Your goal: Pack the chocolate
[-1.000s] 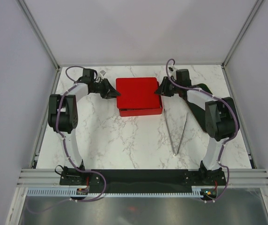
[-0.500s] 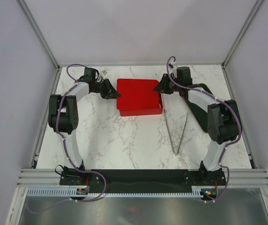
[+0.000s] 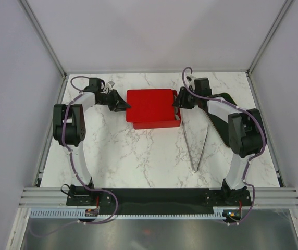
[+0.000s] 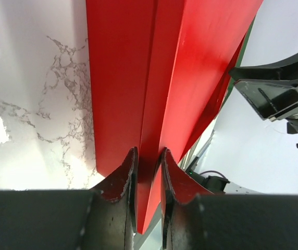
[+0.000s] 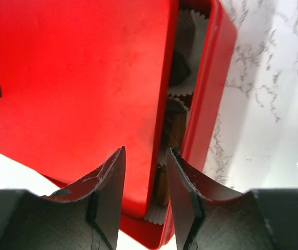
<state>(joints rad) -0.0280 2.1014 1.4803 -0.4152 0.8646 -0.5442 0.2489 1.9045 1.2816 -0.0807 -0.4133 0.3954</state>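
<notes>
the red lid (image 5: 76, 78) is pinched at its edge by the left fingers (image 4: 120, 179); the right fingers (image 5: 107, 187) are held spread astride its opposite edge, chocolate (image 5: 176, 125) glimpsed beneath

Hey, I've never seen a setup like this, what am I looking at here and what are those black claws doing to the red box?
These are two robot arms bolted to a marble-look table. The wide picture comes from a camera above and behind them; the two close-ups come from cameras on each wrist, so the black points at the bottom are that arm's own fingers. On the table sit a red box with its lid sitting off-centre, and metal tongs. The left gripper pinches the lid's edge. The right gripper straddles the opposite edge with its jaws apart, not clamping. Through the gap the right wrist view shows brown chocolates in white paper cups.
</notes>
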